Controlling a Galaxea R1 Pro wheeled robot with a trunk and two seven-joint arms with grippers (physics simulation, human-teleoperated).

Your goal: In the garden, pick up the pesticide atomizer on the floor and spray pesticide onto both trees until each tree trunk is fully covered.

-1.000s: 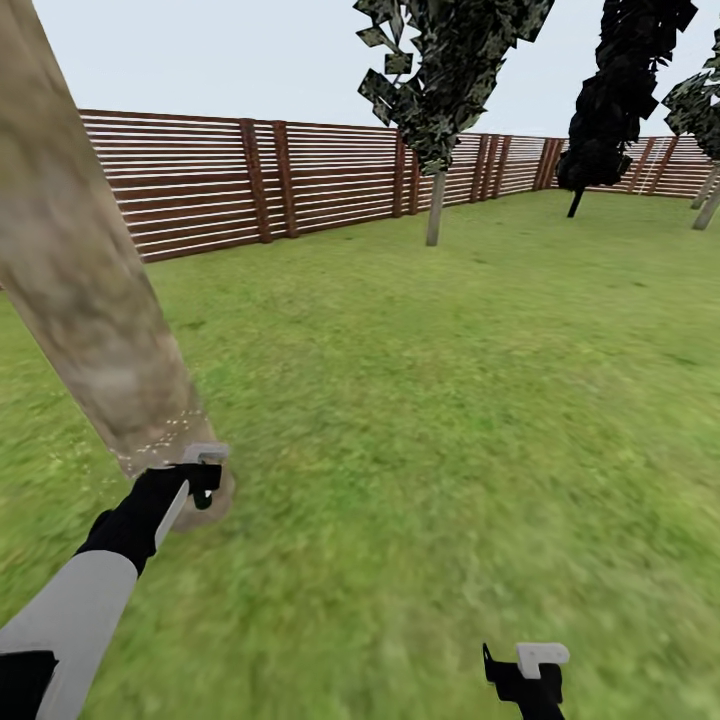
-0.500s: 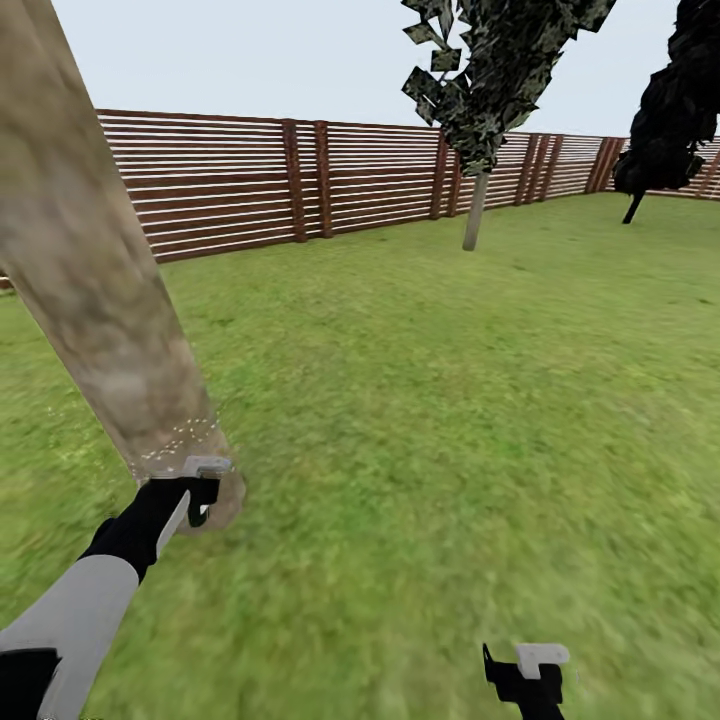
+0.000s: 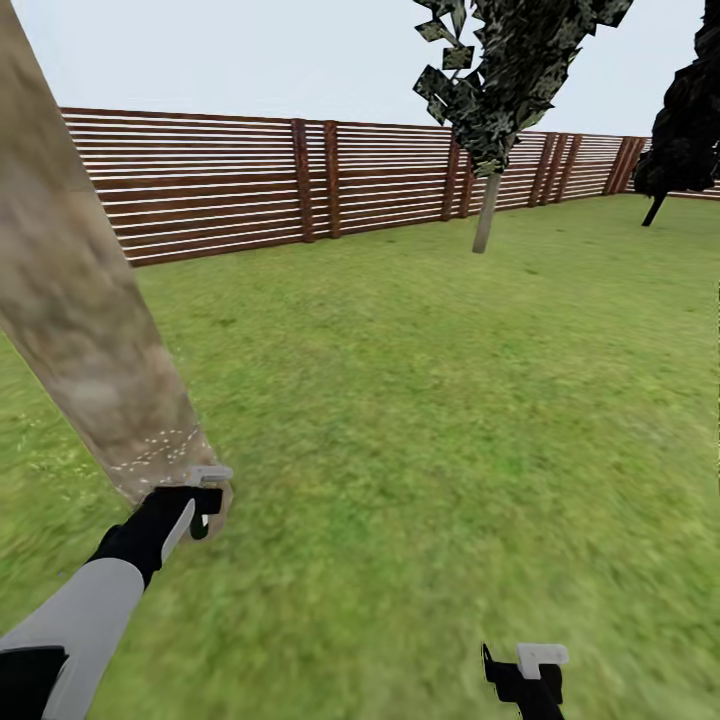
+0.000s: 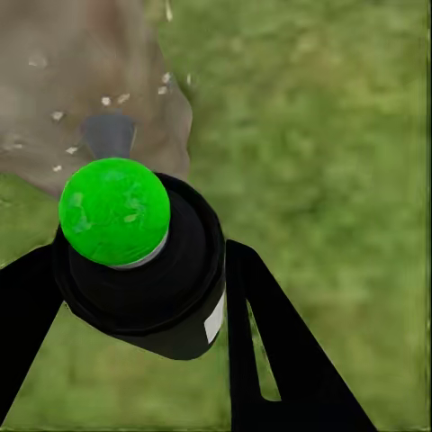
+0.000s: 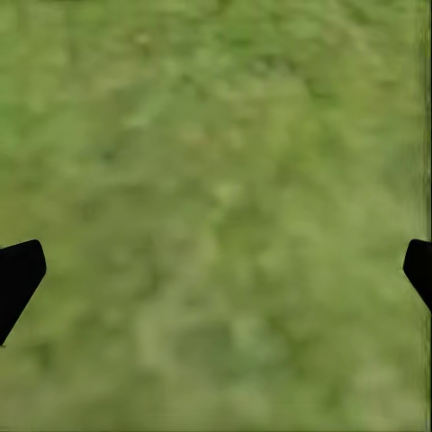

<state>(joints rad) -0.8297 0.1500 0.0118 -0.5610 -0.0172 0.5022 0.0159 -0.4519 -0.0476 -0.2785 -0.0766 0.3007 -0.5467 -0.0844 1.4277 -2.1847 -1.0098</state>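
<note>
Left wrist view: left gripper [image 4: 135,297] clamps pesticide atomizer [image 4: 139,261]; right gripper [image 5: 216,270] wide.

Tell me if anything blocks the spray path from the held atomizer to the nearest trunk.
Nothing visible does. The left gripper holds the pesticide atomizer right at the base of the near tree trunk; white flecks dot the bark there.

my view has swung left: the far tree [image 3: 487,205] and dark conifer [image 3: 685,135] have slid rightward across the head view (the fence [image 3: 250,180] too), and the near trunk [image 3: 85,320] sits further toward the left edge.
</note>
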